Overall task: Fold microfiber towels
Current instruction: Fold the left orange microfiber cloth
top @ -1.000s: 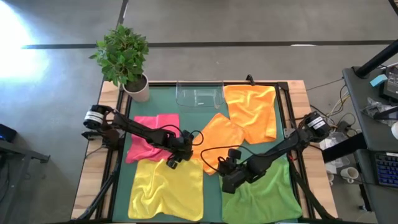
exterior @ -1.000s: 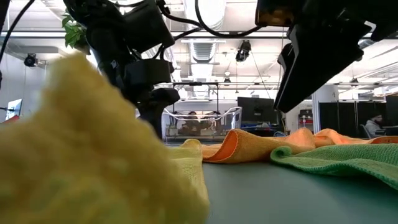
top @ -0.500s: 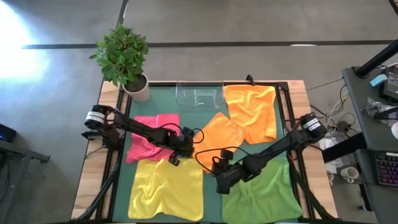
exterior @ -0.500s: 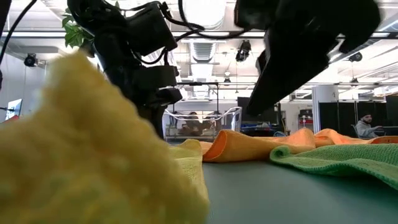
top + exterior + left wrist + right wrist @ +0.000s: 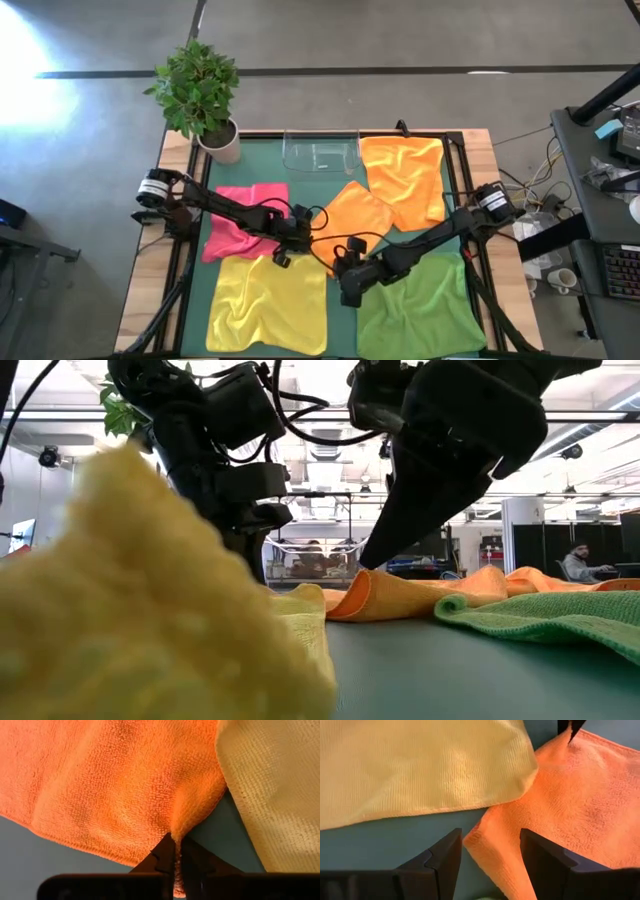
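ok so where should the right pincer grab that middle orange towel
Probably its free corner nearest the yellow towel. The middle orange towel lies diamond-wise, and that corner sits curled up off the mat between the right pincer's open fingers. Come straight down over it; the left pincer already pinches a neighbouring corner.

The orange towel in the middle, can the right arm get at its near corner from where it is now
Probably yes. The right gripper hangs open just over the near corner of the middle orange towel, with nothing lying between them. The left gripper is shut on another corner of that towel, well clear of the right one.
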Available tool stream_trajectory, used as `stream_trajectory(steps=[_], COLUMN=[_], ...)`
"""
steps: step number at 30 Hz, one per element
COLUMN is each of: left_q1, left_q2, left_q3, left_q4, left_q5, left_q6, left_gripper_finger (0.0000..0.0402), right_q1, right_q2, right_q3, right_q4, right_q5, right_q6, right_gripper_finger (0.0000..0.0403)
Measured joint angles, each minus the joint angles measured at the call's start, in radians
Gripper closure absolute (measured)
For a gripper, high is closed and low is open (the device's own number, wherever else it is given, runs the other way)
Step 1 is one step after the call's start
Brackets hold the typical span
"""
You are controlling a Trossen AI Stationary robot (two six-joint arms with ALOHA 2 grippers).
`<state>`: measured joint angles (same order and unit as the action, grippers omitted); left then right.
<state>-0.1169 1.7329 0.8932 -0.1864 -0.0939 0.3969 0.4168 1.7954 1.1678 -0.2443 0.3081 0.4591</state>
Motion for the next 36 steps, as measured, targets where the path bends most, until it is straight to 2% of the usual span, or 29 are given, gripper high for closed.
stream_trajectory(steps=[7,12,20,27,36], left_q1=[0.000,0.000,-0.001,-0.001,-0.003], left_q2=[0.000,0.000,-0.001,-0.001,-0.018], left_q3=[0.000,-0.001,-0.002,-0.002,0.013], left_q4=[0.000,0.003,0.005,0.005,-0.026], left_q5=[0.002,0.002,0.004,0.004,0.024], left_q6=[-0.001,-0.001,-0.001,-0.001,-0.104], left_gripper_finger=[0.0400,0.0400,0.0400,0.0400,0.0400], right_q1=[-0.027,-0.024,-0.037,-0.039,-0.022], right_q2=[0.025,0.054,0.060,0.060,0.041], right_q3=[-0.009,-0.009,-0.003,0.000,0.002], right_q4=[0.025,0.045,0.042,0.037,0.005], right_q5=[-0.089,-0.174,-0.178,-0.184,-0.210], right_q6=[0.008,0.014,0.014,0.044,0.159], right_gripper_finger=[0.0216,0.0243,0.0308,0.0382,0.0394])
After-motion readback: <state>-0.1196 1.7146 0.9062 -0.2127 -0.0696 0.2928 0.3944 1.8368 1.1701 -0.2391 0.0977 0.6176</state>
